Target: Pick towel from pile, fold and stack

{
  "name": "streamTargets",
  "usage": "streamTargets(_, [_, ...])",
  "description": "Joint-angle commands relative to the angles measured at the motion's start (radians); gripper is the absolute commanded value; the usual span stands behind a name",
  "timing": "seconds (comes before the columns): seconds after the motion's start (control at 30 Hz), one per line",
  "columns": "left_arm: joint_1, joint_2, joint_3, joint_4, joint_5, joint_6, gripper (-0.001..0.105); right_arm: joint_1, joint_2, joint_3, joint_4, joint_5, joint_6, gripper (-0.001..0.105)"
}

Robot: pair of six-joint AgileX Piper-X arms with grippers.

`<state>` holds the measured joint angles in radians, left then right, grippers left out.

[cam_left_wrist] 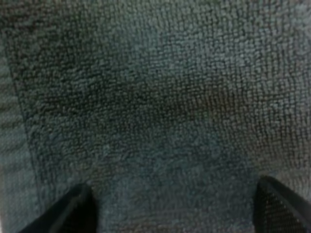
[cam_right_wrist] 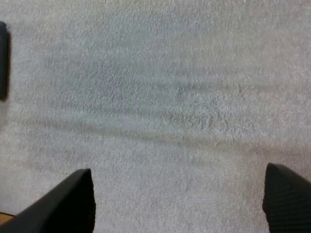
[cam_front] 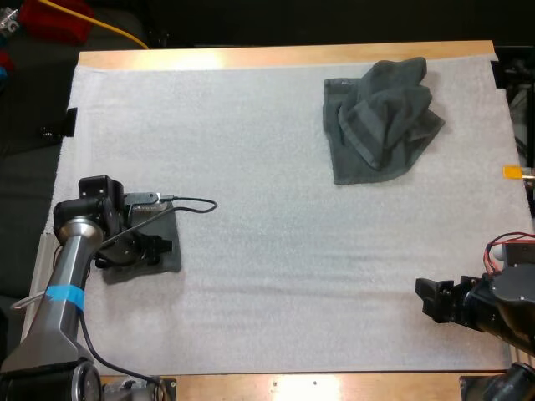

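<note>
A crumpled dark grey-green towel (cam_front: 383,117) lies at the far right of the white mat (cam_front: 267,167). A small folded towel (cam_front: 172,261) rests flat at the mat's near left. My left gripper (cam_front: 144,249) hovers low over this folded towel, and its terry surface (cam_left_wrist: 155,107) is close beneath the camera. The left gripper (cam_left_wrist: 175,216) is open, its black fingertips (cam_left_wrist: 73,213) wide apart and holding nothing. My right gripper (cam_front: 430,299) is at the near right, well away from both towels. It (cam_right_wrist: 177,204) is open above bare mat, fingertips (cam_right_wrist: 68,201) spread.
The wooden table edge (cam_front: 284,57) runs along the far side of the mat, and another strip of it (cam_front: 318,386) along the near side. Bare mat (cam_front: 284,267) stretches between the two arms.
</note>
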<state>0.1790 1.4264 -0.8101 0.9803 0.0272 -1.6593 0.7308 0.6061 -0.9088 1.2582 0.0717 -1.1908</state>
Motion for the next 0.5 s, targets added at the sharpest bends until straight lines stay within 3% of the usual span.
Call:
streamTargets(0.0, [-0.001,-0.01,0.008,-0.014,0.0,-0.011,0.065,0.002,-0.001,-0.008,0.002,-0.002,-0.002,0.07])
streamTargets(0.13, [-0.001,0.005,0.038,-0.038,0.0,-0.013,0.065,0.002,-0.001,-0.008,0.002,-0.002,-0.002,0.07])
streamTargets(0.47, [-0.001,0.083,0.026,0.006,0.051,-0.012,0.065,0.002,-0.001,-0.008,0.002,-0.002,-0.002,0.07])
